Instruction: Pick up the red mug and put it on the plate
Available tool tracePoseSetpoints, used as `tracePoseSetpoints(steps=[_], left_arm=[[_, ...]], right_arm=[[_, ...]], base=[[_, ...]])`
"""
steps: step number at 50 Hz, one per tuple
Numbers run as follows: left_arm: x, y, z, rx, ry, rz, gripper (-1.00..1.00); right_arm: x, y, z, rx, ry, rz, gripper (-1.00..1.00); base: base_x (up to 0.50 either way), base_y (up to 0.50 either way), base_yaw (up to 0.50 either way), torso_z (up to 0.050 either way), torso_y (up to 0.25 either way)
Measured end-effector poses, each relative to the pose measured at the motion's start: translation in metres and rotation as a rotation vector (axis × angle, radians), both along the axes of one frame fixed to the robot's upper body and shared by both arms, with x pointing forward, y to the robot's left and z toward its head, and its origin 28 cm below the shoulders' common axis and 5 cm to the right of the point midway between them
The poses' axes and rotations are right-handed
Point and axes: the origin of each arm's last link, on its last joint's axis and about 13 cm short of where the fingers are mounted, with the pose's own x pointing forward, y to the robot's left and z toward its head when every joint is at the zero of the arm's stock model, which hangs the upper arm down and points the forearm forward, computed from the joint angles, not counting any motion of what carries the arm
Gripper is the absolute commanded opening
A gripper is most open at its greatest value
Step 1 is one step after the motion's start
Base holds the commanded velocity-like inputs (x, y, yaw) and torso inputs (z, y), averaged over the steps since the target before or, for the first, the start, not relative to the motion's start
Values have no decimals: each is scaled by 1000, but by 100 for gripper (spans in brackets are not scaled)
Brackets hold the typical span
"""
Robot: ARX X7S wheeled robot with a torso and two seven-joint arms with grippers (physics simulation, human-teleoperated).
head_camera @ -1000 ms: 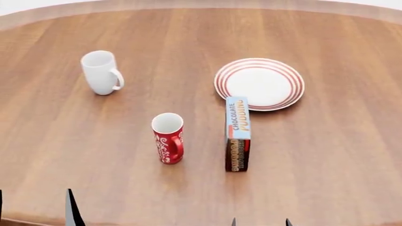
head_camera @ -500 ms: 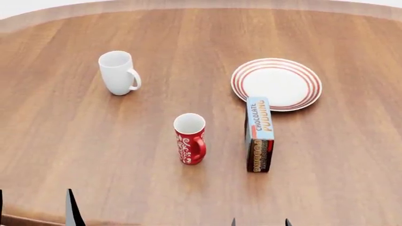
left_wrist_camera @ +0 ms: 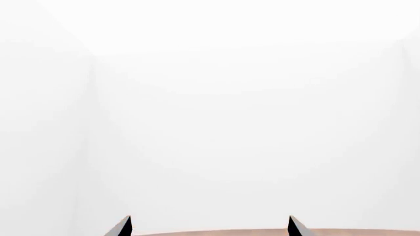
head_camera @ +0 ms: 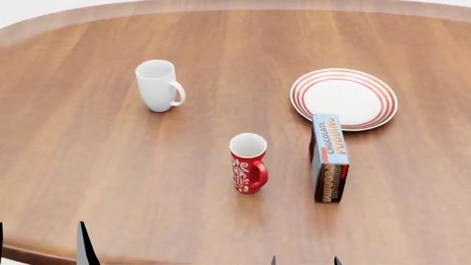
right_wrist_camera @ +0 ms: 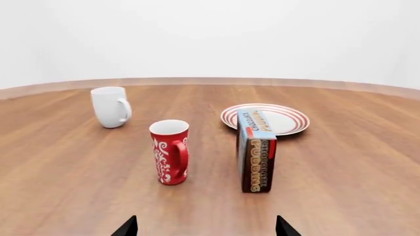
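The red mug (head_camera: 249,163) with white swirls stands upright near the table's middle, its handle turned toward me. The plate (head_camera: 346,98) with red rings lies farther back and to the right, with nothing on it. My right gripper (head_camera: 305,260) peeks in at the bottom edge, open, short of the mug. In the right wrist view the red mug (right_wrist_camera: 170,152) stands ahead of the open right gripper (right_wrist_camera: 206,227), with the plate (right_wrist_camera: 284,121) behind. My left gripper (head_camera: 43,248) hangs open at the table's near left edge. Seen from the left wrist, the left gripper (left_wrist_camera: 210,227) faces a white wall.
A chocolate pudding box (head_camera: 329,158) stands on edge right of the red mug, a little short of the plate's near rim. A plain white mug (head_camera: 158,85) stands at the back left. The round wooden table (head_camera: 110,165) ends just under my grippers.
Everything on the table has slid to the right in the head view, so the view has shifted left. Both grippers keep their places in the picture and stay open.
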Motion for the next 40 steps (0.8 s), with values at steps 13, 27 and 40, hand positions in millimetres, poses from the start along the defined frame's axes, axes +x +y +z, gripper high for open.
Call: tracePoseSetpoints(steps=[13,27,40], left_arm=[[0,0,0,-1,-1,0,100],[0,0,0,-1,-3,0,100],[0,0,0,-2,-5,1,100]], right_arm=[[0,0,0,1,0,0,100],[1,-1,0,9,-1,-8,100],[1,-1,-1,10,0,-12,100]], base=[[0,158,0,0,0],[0,27,0,0,0],[34,0,0,0,0]])
